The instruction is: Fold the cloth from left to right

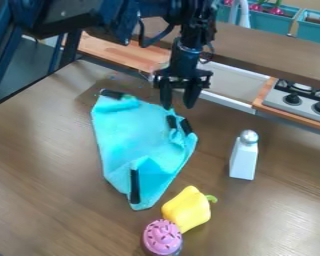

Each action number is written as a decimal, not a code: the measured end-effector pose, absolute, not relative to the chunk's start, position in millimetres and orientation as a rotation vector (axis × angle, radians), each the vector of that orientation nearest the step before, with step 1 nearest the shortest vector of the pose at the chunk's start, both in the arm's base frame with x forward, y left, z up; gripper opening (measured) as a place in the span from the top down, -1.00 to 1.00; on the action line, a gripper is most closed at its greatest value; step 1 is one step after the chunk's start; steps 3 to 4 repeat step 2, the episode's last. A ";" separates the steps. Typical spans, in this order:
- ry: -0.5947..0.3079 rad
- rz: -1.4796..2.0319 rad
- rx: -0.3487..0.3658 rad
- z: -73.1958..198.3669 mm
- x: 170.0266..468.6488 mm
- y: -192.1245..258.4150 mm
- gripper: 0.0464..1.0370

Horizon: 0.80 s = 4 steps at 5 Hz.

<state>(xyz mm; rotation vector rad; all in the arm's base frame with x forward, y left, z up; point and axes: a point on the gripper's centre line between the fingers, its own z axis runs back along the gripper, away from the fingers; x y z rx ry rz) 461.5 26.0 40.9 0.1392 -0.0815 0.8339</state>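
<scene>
The black gripper [179,102] has its two fingers parted, and they are grasping nothing. The turquoise cloth [139,137] lies on the worktop [52,165], just beside the fingertips and, in the view, below them. If one fingertip is touching the cloth's upper edge, I cannot tell. The folded corners hide a part of the cloth. The stove [299,100] is cut off by the right border, and the arm [79,15] by the upper one.
</scene>
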 end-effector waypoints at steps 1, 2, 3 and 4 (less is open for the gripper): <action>-0.115 0.842 0.096 47.1 455.9 22.0 -0.93; -0.162 0.799 0.018 89.5 447.4 14.3 -0.93; -0.162 0.799 0.018 89.5 447.4 14.3 -0.93; -0.162 0.799 0.018 89.5 447.4 14.3 -0.93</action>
